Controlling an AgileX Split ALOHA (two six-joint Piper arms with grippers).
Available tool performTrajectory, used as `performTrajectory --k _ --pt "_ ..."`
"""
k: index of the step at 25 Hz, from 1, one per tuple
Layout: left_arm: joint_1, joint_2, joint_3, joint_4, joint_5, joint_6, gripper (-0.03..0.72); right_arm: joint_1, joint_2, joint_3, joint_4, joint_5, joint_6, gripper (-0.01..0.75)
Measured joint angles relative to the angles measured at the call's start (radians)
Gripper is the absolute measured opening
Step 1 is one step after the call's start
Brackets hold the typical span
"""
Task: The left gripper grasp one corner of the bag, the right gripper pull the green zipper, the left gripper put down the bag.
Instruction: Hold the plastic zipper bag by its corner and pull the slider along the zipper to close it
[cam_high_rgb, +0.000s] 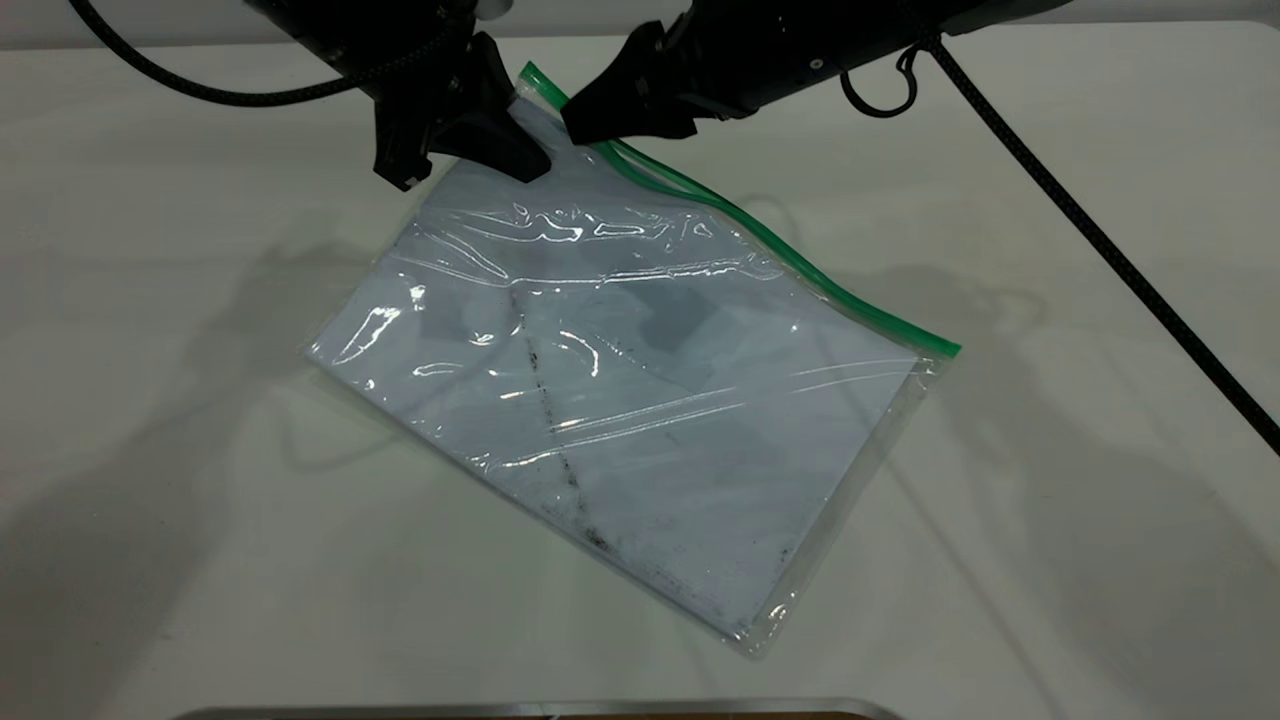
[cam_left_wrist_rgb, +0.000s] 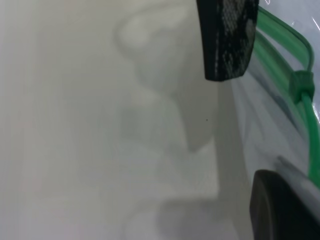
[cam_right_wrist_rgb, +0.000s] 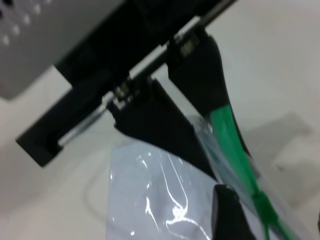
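The bag (cam_high_rgb: 640, 400), clear with a dark smudge line, lies slanted on the white table, its far left corner raised. My left gripper (cam_high_rgb: 525, 155) is shut on that corner; one of its fingers (cam_left_wrist_rgb: 285, 210) shows under the plastic, and both meet at the corner in the right wrist view (cam_right_wrist_rgb: 202, 125). The green strip (cam_high_rgb: 800, 265) runs along the bag's far edge. The green zipper slider (cam_left_wrist_rgb: 302, 85) sits near that corner (cam_right_wrist_rgb: 262, 202). My right gripper (cam_high_rgb: 580, 125) is at the strip beside the left one, open, with its fingers (cam_right_wrist_rgb: 230, 215) either side of the slider.
The right arm's thick black cable (cam_high_rgb: 1100, 240) crosses the table's right side. The left arm's braided cable (cam_high_rgb: 200, 92) hangs at the far left. A metal edge (cam_high_rgb: 540, 708) runs along the table's near side.
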Motion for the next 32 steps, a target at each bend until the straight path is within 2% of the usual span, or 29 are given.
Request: performTrajectory --k 4,14,17,26,32 --pt "0.0 0.0 0.0 0.0 0.0 0.003 0.053 0.0 0.0 0.0 0.009 0.006 -0.009 0.414" --pt "0.0 0.0 0.0 -0.031 -0.003 0.002 0.052 0.0 0.0 0.0 0.013 0.006 -0.01 0.382" --pt "0.0 0.0 0.0 -0.032 -0.003 0.002 0.052 0.0 0.0 0.0 0.013 0.006 -0.012 0.324" --pt "0.0 0.0 0.0 -0.038 -0.003 0.002 0.052 0.0 0.0 0.0 0.008 0.008 -0.031 0.047" --pt "0.0 0.0 0.0 -0.04 0.001 0.002 0.052 0.0 0.0 0.0 0.008 0.005 -0.043 0.04"
